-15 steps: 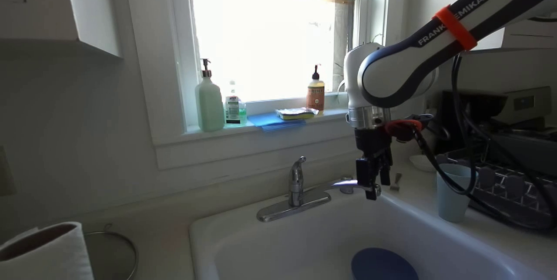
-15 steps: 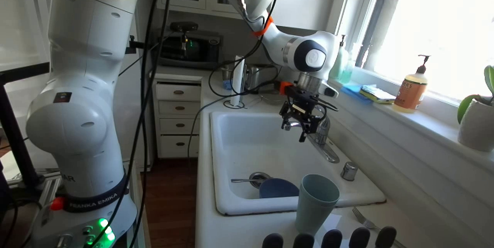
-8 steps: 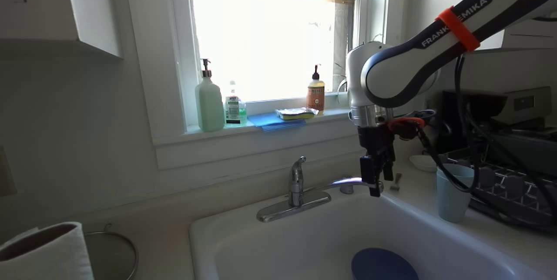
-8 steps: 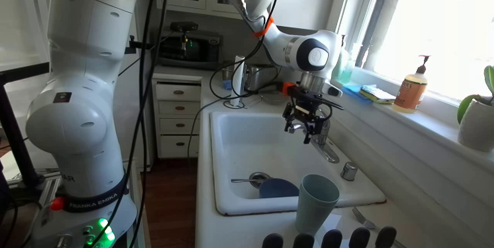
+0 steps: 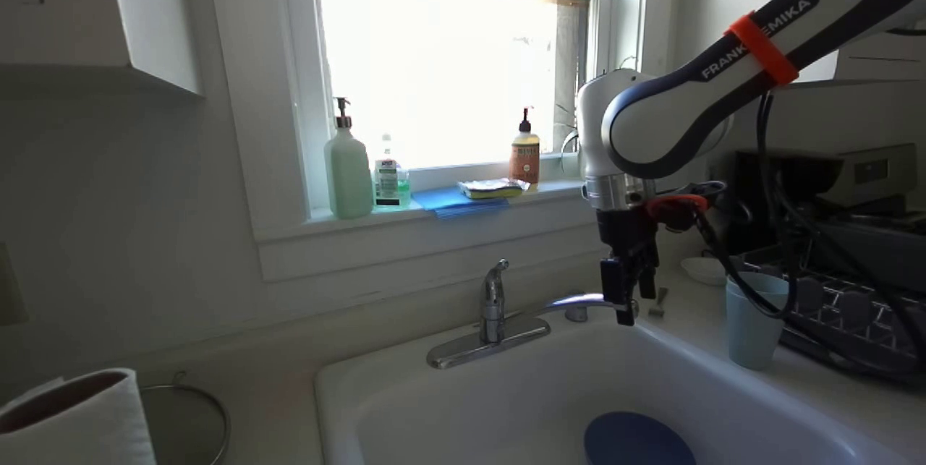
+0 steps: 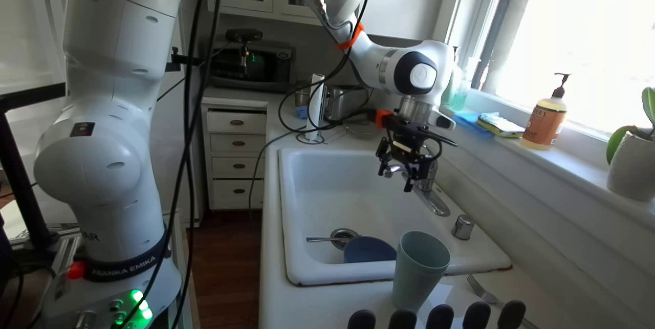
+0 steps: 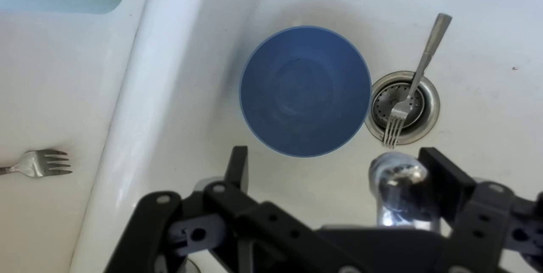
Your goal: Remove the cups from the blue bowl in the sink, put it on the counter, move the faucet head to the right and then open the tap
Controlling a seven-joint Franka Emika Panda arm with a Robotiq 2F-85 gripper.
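The blue bowl (image 7: 305, 90) is upright and empty on the sink floor; it also shows in both exterior views (image 5: 636, 442) (image 6: 369, 250). A pale blue-green cup (image 6: 420, 270) stands upright on the counter beside the sink; whether another is nested in it I cannot tell. The chrome faucet head (image 7: 398, 184) lies between my gripper's fingers (image 7: 333, 158), close against the right finger, with a wide gap to the left one. My gripper is open around the spout in both exterior views (image 5: 635, 306) (image 6: 395, 178). The tap lever (image 5: 494, 284) is upright on the faucet body.
A fork (image 7: 424, 58) lies over the drain beside the bowl. Another fork (image 7: 40, 164) lies on the counter near a dish rack (image 5: 846, 309). Soap bottles (image 5: 525, 161) and a sponge (image 5: 494, 189) stand on the sill. A paper roll (image 5: 79, 414) stands across the sink.
My gripper and the faucet spout have swung slightly together, rightward in an exterior view and toward the window wall. Most of this happened in the first half second. Bowl and cup have not moved.
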